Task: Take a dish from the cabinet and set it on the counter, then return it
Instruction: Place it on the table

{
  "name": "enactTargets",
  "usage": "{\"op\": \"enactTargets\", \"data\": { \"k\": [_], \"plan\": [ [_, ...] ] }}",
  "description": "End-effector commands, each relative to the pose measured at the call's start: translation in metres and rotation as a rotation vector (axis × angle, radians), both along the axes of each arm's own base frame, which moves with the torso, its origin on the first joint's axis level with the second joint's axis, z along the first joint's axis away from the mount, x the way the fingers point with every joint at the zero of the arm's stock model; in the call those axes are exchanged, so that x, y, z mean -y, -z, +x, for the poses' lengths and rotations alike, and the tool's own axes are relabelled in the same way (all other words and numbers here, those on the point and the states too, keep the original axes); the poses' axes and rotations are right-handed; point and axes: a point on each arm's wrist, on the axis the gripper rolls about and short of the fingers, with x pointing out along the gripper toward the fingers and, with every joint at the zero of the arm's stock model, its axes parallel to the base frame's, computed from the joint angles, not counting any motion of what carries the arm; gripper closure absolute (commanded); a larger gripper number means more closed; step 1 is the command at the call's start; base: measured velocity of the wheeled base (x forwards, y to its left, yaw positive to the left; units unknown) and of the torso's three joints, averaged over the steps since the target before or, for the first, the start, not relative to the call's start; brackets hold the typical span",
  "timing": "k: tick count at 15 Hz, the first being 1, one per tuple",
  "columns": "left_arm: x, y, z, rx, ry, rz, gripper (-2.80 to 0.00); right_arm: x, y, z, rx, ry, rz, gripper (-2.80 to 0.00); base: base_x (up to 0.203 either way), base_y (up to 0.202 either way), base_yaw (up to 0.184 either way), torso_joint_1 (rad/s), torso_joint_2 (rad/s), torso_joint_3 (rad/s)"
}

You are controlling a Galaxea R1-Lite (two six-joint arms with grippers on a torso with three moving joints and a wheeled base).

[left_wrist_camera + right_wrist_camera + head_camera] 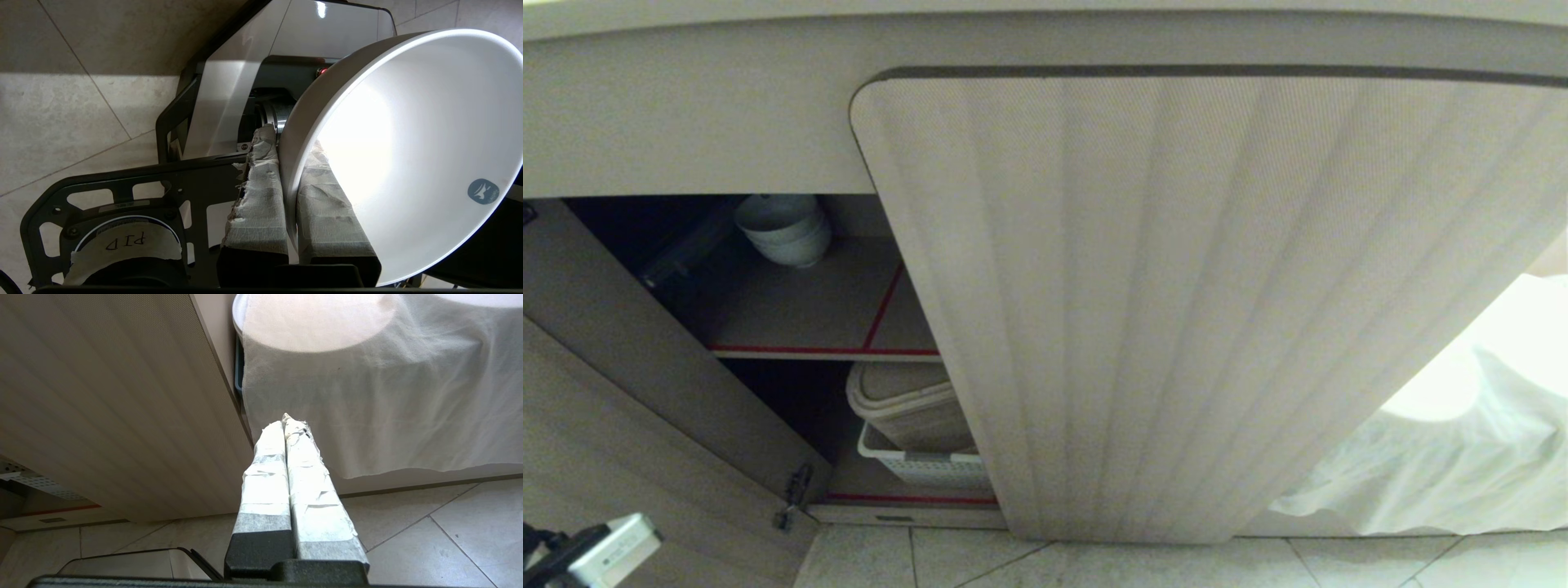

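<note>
My left gripper [288, 141] is shut on the rim of the dish [408, 143], a plain white bowl. One taped finger lies inside the bowl and the other outside. The bowl hangs tilted above my base and the tiled floor. In the head view only a piece of my left arm [596, 555] shows, at the lower left. The cabinet [1176, 286] stands ahead with its left door [629, 392] swung open. A stack of white bowls [784, 229] sits on its upper red-edged shelf [809, 318]. My right gripper [286, 422] is shut and empty, low beside the fluted door. The counter's top is out of view.
On the lower shelf stand a beige lidded bin [907, 404] and a white basket [923, 467]. A white cloth [1445, 457] hangs to the right of the closed fluted door. My own base [245, 81] is under the held bowl.
</note>
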Motion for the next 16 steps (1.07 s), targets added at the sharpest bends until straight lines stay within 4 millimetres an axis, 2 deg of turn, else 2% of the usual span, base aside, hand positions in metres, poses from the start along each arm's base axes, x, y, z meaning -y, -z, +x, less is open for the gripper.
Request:
{"op": "enactTargets", "data": {
  "k": [1, 5, 9, 16],
  "plan": [
    [0.0001, 0.0000, 0.0003, -0.005, -0.003, 0.000, 0.00, 0.0000, 0.0000, 0.0000, 0.001, 0.001, 0.001, 0.00, 0.000, 0.000, 0.000, 0.000, 0.00, 0.000],
    [0.0001, 0.0005, 0.0002, -0.009, -0.002, 0.001, 0.00, 0.0000, 0.0000, 0.0000, 0.001, 0.000, 0.001, 0.00, 0.000, 0.000, 0.000, 0.047, -0.06, -0.014],
    [0.0000, 0.0009, 0.0001, -0.011, -0.002, 0.002, 0.00, 0.0000, 0.0000, 0.0000, 0.001, 0.000, 0.001, 0.00, 0.000, 0.000, 0.000, 0.238, -0.10, -0.130],
    [0.0002, 0.0009, 0.0004, -0.012, -0.002, 0.001, 0.00, 0.0000, 0.0000, 0.0000, 0.001, 0.001, 0.001, 0.00, 0.000, 0.000, 0.000, 0.194, -0.52, -0.183]
  ]
}}
